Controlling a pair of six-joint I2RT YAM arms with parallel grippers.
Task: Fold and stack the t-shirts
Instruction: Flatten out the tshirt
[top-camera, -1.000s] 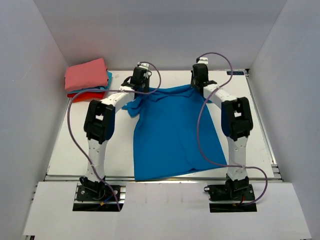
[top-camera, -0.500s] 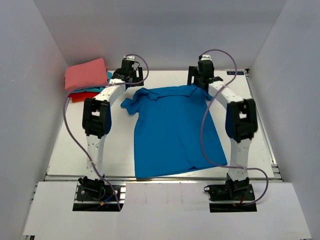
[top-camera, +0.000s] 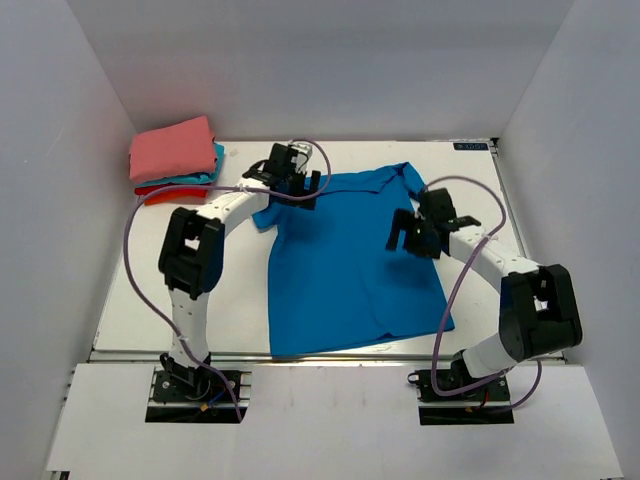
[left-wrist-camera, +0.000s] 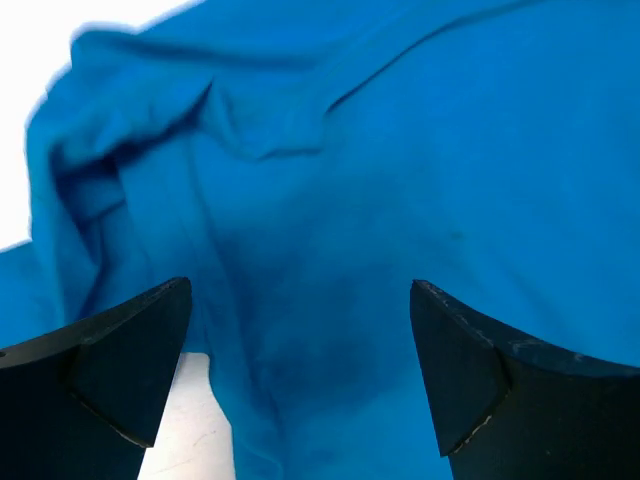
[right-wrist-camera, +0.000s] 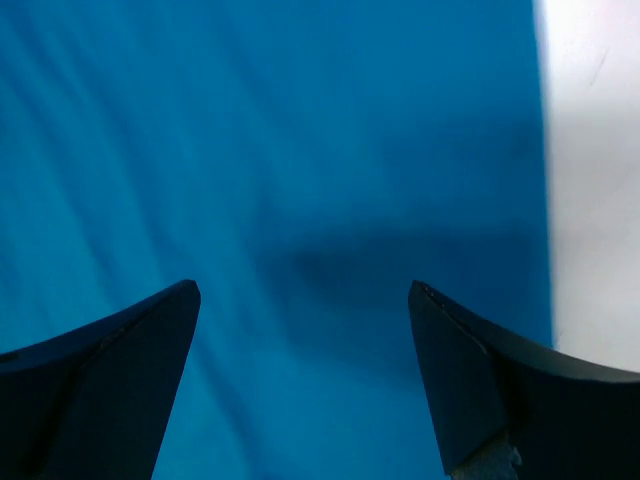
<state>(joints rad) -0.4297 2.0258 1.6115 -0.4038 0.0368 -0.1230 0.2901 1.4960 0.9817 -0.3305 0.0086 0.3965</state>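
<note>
The blue t-shirt (top-camera: 350, 270) lies spread mid-frame on the bench (top-camera: 150, 290), under both wide-open, empty jaws.

Your blue t-shirt (top-camera: 350, 270): soft matt cloth, fine knit, shallow wrinkles near the collar. Your folded pile (top-camera: 172, 155), salmon-pink on top: the same matt cloth. Worktop (top-camera: 135, 290): smooth white, faintly scuffed. Left pincer (left-wrist-camera: 300, 290) and right pincer (right-wrist-camera: 303, 290): dark matt plastic by your wrist views, edges lightly worn.
</note>
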